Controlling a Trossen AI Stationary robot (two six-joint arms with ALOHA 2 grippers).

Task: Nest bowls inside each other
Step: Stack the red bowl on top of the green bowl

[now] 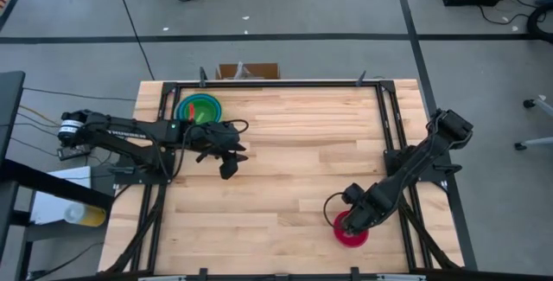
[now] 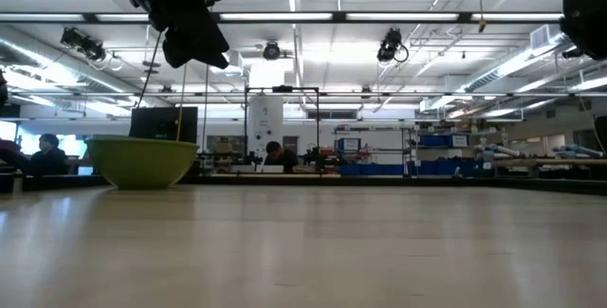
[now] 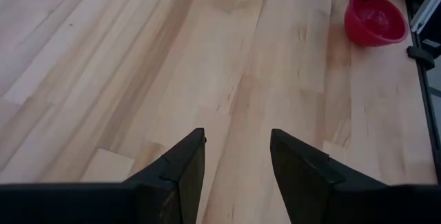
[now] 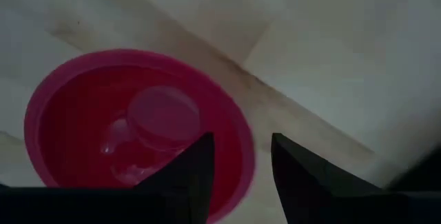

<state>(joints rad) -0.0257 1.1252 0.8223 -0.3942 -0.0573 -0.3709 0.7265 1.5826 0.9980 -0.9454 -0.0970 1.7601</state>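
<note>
A small magenta bowl (image 1: 354, 234) (image 4: 131, 127) (image 3: 375, 18) stands upright on its base near the table's near right corner. My right gripper (image 1: 346, 226) (image 4: 241, 148) hangs over it, pointing down and open. One finger is over the bowl's inside and the other outside the rim. A large lime green bowl (image 1: 199, 108) (image 2: 142, 161) sits at the far left with a blue bowl and a smaller green one nested inside. My left gripper (image 1: 229, 167) (image 3: 238, 145) hovers open over bare wood just right of that stack.
A black frame rail (image 1: 389, 117) runs round the tabletop. A cardboard box (image 1: 246, 71) sits just beyond the far edge. Bare wood (image 1: 294, 169) spans the middle between the two arms. People and shelves show in the room behind the table.
</note>
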